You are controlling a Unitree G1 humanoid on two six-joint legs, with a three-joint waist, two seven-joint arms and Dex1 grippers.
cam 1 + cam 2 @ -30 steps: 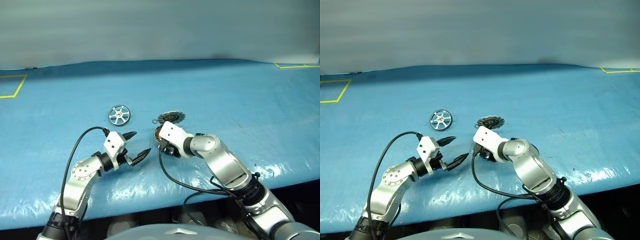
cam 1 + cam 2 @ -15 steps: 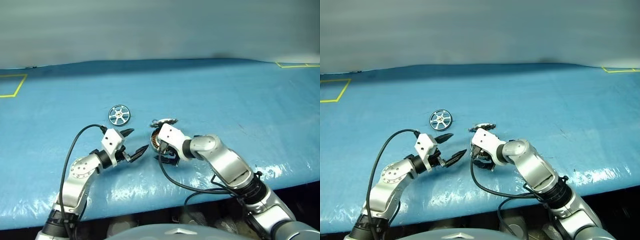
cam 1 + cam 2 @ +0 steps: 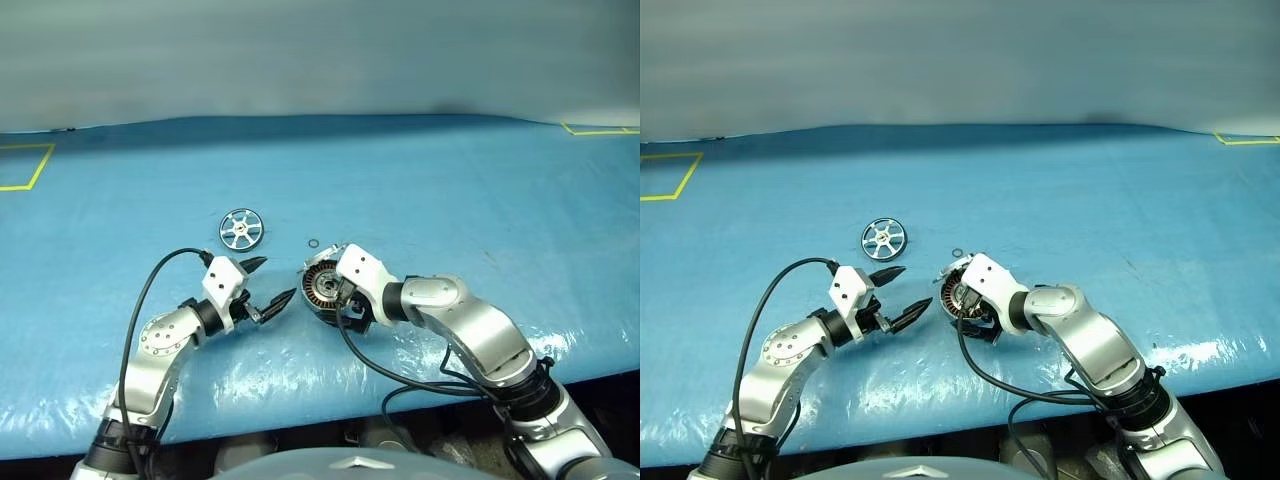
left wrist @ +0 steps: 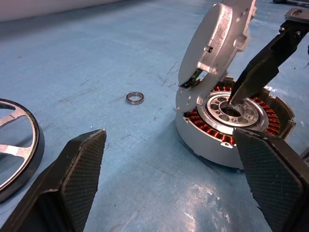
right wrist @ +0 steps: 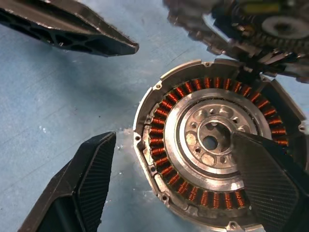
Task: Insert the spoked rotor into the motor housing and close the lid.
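1. We see the housing [image 3: 322, 287] lying flat on the blue table [image 3: 480, 200], near the front edge and roughly in the middle, with its copper windings and central hub facing up.
2. The lid [image 4: 218, 36] stands raised on the housing's far-left edge, tilted up and open; the wrist views show its inner face hanging over the windings.
3. The rotor [image 3: 240, 228] rests flat on the table, to the far left of the housing and well apart from it; it is not inserted.
4. A tiny ring [image 3: 314, 242] lies on the table between the rotor and the housing, just beyond the housing.
5. The right gripper [image 5: 164, 188] hovers directly over the housing, released and spread wide, one finger over the hub area and the other over the bare table on the housing's left side; we see nothing held in it.
6. The left gripper [image 3: 270, 285] sits just left of the housing, fingers spread wide and empty, tips pointing right toward it.
7. Against a second ago: the housing then lay windings up, mostly hidden under the right gripper, with the lid already raised at its far side; since then the housing and lid have been turned.
8. The right gripper's fingers have widened since then; the left gripper, rotor and ring stay where they were.
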